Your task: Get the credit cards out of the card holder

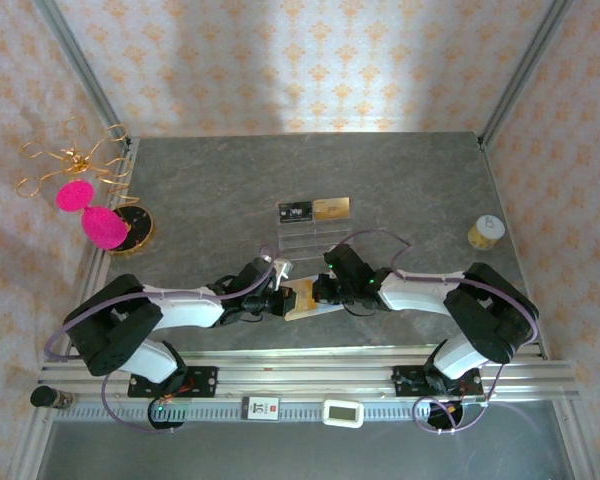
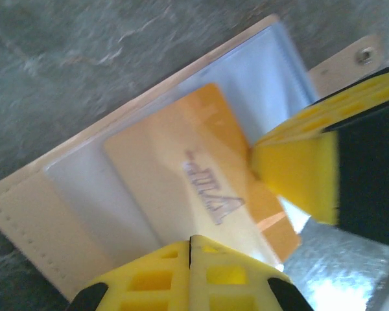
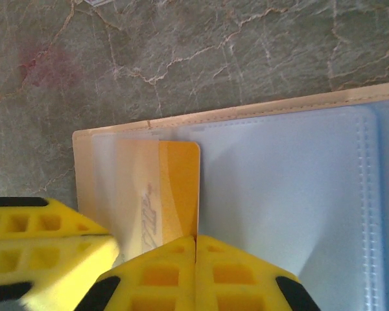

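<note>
The beige card holder (image 1: 305,300) lies open on the grey table between both grippers. In the left wrist view its clear sleeve (image 2: 84,188) holds a gold-yellow card (image 2: 201,155), part of which pokes out bare. In the right wrist view that bare strip of the card (image 3: 179,184) runs down to my fingertips. My right gripper (image 3: 196,241) is shut, its tips down on the card's edge. My left gripper (image 2: 191,243) is shut too, with its tips over the sleeved card. A dark card (image 1: 295,211) and another gold card (image 1: 331,208) sit in the back row of a clear tray.
A clear acrylic slotted tray (image 1: 298,243) sits just behind the holder. A gold tape roll (image 1: 486,232) stands at the right, and a gold wire ornament with pink discs (image 1: 90,212) at the left. Metal frame posts border the table.
</note>
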